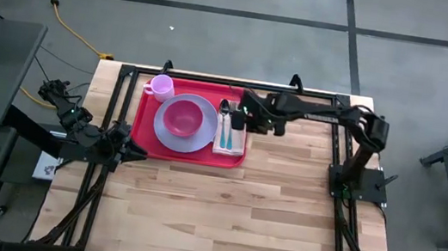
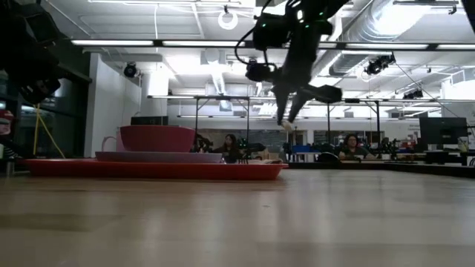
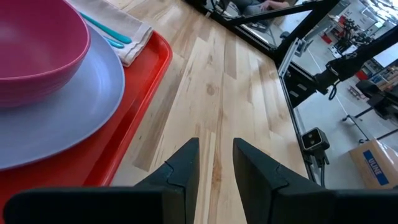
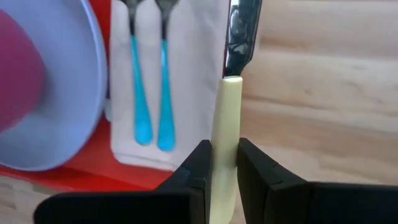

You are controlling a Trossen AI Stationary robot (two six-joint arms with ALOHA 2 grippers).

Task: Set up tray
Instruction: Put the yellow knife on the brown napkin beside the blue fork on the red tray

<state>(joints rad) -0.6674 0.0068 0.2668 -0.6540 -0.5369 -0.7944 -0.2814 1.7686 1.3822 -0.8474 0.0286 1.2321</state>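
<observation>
The red tray [image 1: 142, 125] lies at the table's far middle. On it stand a lavender plate [image 1: 196, 142] with a pink bowl [image 1: 181, 118], a pink mug [image 1: 160, 87], and a beige napkin [image 1: 227, 140] bearing two teal-handled utensils [image 4: 149, 93]. My right gripper [image 1: 239, 119] hangs above the tray's right edge, shut on a cream-handled knife [image 4: 225, 106]. My left gripper [image 3: 216, 168] waits open near the tray's near left corner, holding nothing. My right gripper pinches the knife's cream handle [image 4: 222, 134] between its two fingers [image 4: 200, 163], coming from above and pointing steeply down. The metal blade [image 4: 239, 31] reaches out beyond the fingertips, over the napkin's right edge. The knife is lifted clear of tray and table.
Bare wooden tabletop [image 1: 282, 211] spreads to the tray's right and toward the near edge. A black frame [image 1: 343, 141] borders the table. Beyond the far edge, people sit at desks [image 2: 349, 144] in the room.
</observation>
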